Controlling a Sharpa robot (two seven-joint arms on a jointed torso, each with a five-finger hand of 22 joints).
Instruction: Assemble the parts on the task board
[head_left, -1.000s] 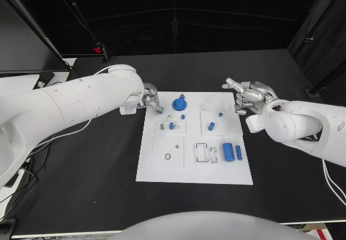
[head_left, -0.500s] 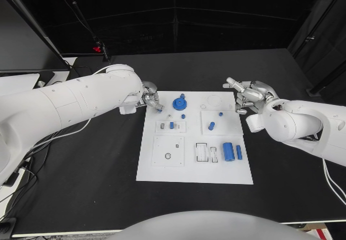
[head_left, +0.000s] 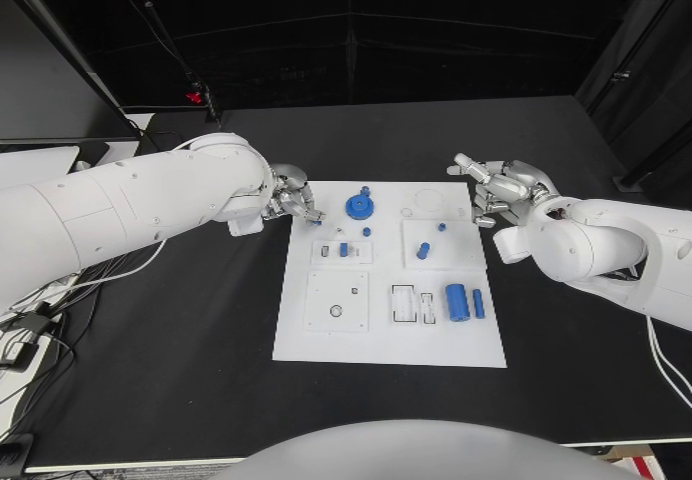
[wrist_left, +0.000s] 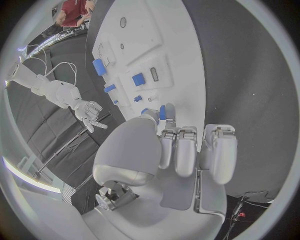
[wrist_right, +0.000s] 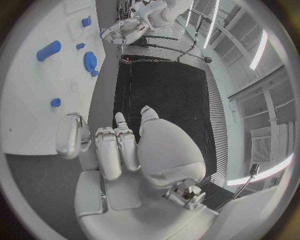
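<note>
nearest us on the matte black surface (head_left: 173, 340) lies the flat white task board (head_left: 387, 340), a smooth rectangular plate. on it we see a fat blue cylinder (head_left: 456, 301) beside a thin blue bar (head_left: 477, 304), then small blue pegs (head_left: 423, 252), and farthest a blue toothed disc (head_left: 359, 208). at the board's far left corner our left hand (head_left: 293, 196) pinches a small blue part (wrist_left: 162, 112) in its silver fingertips; it has drawn slightly back from the board since a second ago. our right hand (head_left: 500, 188), unmoved, hangs at the far right corner, fingers apart, holding nothing.
</note>
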